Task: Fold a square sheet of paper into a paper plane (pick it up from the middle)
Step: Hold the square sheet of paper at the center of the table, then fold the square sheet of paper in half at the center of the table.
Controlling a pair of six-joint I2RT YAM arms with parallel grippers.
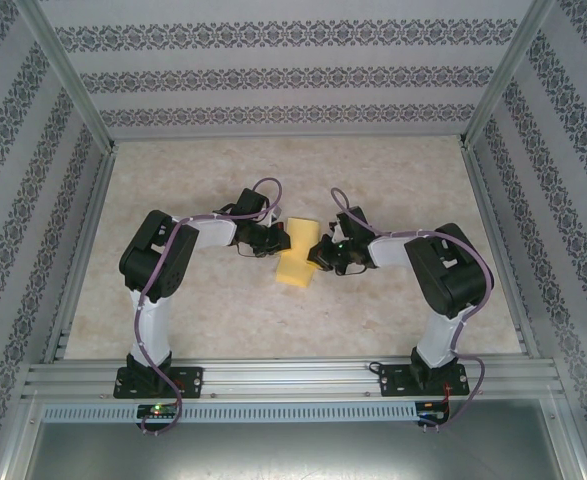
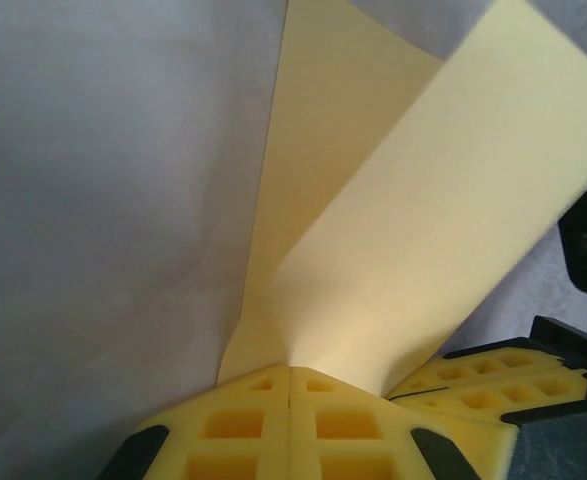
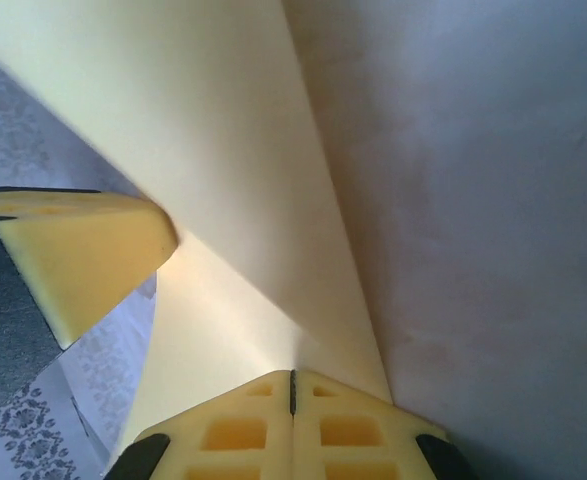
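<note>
Top external view: the pale mottled table point(image 1: 403, 190) lies between patterned walls. On it the left arm point(image 1: 158, 262) and the right arm point(image 1: 443, 270) both bend inward, so their wrists nearly meet at the middle of the surface. Between them is the square sheet of paper point(image 1: 294, 262), yellow-orange and no longer flat. It is folded into a narrower, oblong shape whose long axis runs from far to near, with the near end leaning slightly toward the left arm's side. The far end sits between the two wrists and the near end juts out toward the bases. I cannot tell whether any edge touches the table.

The left gripper point(image 1: 270, 240) meets the sheet from its left side and the right gripper point(image 1: 323, 252) from its right, roughly level with each other.

In the left wrist view the left gripper point(image 2: 289, 385) has its yellow waffle pads point(image 2: 238, 425) pressed together — the paper rises straight out of the seam between them and opens into two panels like a shallow V. A pad of the other gripper shows at lower right.

In the right wrist view the right gripper point(image 3: 293, 385) is likewise clamped on the paper, with its pads point(image 3: 238, 432) closed and a creased panel climbing away from the seam. The opposite gripper's pad shows at the left edge, just beside the sheet.
</note>
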